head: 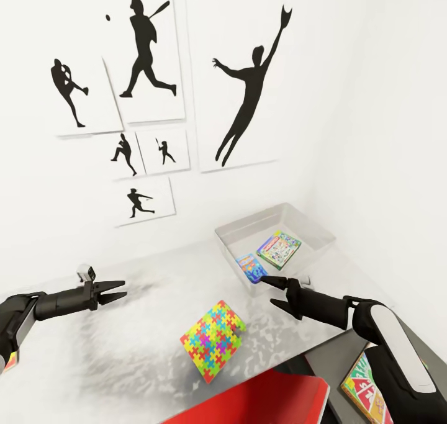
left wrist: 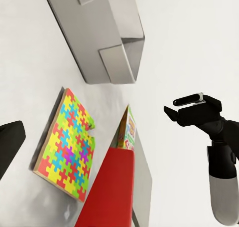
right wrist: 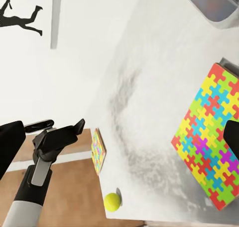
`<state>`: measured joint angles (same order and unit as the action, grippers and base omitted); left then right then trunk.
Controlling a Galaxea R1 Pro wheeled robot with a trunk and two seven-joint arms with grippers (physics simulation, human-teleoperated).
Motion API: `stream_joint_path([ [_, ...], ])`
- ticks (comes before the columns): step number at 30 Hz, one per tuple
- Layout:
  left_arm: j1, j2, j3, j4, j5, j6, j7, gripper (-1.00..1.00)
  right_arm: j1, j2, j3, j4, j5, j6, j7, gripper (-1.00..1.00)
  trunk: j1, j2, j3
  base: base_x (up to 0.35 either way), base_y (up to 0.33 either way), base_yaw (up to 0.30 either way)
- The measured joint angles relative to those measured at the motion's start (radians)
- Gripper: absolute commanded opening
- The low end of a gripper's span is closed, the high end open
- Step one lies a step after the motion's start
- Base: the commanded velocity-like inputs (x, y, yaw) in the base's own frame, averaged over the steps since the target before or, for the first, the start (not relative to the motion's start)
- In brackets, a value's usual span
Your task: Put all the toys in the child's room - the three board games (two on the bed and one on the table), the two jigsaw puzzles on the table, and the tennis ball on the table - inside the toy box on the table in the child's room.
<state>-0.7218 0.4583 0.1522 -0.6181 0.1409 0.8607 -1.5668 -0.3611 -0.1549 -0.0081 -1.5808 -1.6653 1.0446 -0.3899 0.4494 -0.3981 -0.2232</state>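
We held both the left gripper (head: 119,290) and the right gripper (head: 272,292) spread and empty above the table (head: 155,343), flanking the jigsaw puzzle (head: 213,341).

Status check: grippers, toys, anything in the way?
Left gripper and right gripper open, empty, above the table. Two game boxes in toy box. Jigsaw puzzle and tennis ball on table. Nothing blocking.

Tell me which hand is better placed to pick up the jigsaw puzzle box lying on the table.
Probably right. The right hand hangs open near the puzzle box and the toy box. The left hand, also open, sits farther from both.
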Motion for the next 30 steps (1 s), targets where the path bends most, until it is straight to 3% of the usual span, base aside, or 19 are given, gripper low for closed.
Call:
stream_joint_path([
  [30,0.0,0.001,0.001,0.0,-0.001,0.0,0.0,1.0,0.002,0.0,-0.002,-0.001,0.0,0.0,0.001,1.0,0.0,0.0,0.05,0.0,0.0,0.0],
])
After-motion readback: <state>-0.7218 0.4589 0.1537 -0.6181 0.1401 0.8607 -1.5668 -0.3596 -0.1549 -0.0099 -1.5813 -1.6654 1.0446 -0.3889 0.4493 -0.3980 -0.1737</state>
